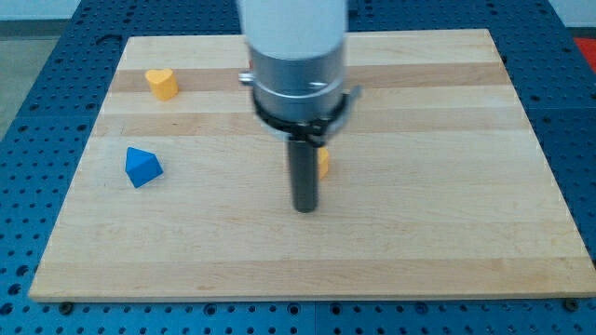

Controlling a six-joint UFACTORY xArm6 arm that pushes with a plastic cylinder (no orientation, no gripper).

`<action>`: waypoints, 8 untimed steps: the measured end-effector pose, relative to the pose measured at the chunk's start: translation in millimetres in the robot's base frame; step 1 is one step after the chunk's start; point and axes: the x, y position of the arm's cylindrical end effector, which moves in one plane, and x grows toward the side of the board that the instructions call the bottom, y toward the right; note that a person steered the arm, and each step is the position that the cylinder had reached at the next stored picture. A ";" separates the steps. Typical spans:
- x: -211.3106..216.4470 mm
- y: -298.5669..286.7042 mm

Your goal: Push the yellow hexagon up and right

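Note:
A yellow block, the hexagon (323,163), lies near the board's middle, mostly hidden behind my dark rod; only a sliver shows at the rod's right side. My tip (304,208) rests on the board just below and slightly left of that block, close to it; contact cannot be made out. The arm's white and grey body (296,65) hangs above and covers the board behind it.
A yellow heart-shaped block (162,83) sits at the view's upper left. A blue triangular block (142,167) sits at the left, lower down. The wooden board (447,186) lies on a blue perforated table (37,56).

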 end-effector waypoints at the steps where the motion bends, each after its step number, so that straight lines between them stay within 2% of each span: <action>1: -23.9 39.5; 3: -63.2 -53.6; 4: -83.0 -69.9; 5: -59.3 -66.9; 6: -46.7 -106.1; 7: -64.6 -147.1; 8: -104.8 -150.6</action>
